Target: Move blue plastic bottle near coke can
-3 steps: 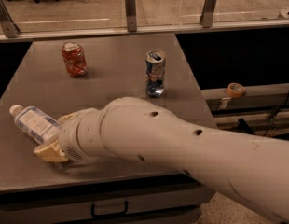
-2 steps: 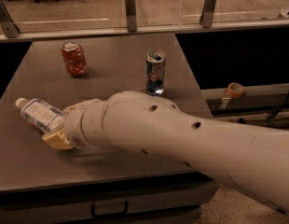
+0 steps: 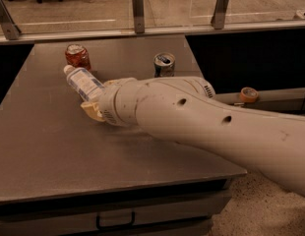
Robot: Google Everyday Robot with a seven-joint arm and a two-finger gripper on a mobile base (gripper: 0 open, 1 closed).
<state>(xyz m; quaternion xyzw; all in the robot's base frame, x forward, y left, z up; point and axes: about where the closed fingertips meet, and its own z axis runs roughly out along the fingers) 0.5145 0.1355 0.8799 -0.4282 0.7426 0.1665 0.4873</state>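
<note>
The blue plastic bottle (image 3: 84, 83) is clear, with a white cap and a pale label. It is tilted, cap toward the far left, just in front of the coke can (image 3: 77, 56). The coke can is a short red can standing near the table's far left. My gripper (image 3: 96, 97) is at the end of the big white arm and is shut on the bottle's lower part, with tan fingers (image 3: 91, 110) on either side. The arm hides the bottle's base.
A taller blue-and-silver can (image 3: 164, 64) stands at the far right of the grey table (image 3: 54, 151), partly behind the arm. A roll of orange tape (image 3: 248, 94) lies on a ledge to the right. A railing with posts (image 3: 137, 4) runs behind the table.
The gripper has carried the bottle from the table's front left toward the far side, up close to the coke can. Both cans have stayed in place.
</note>
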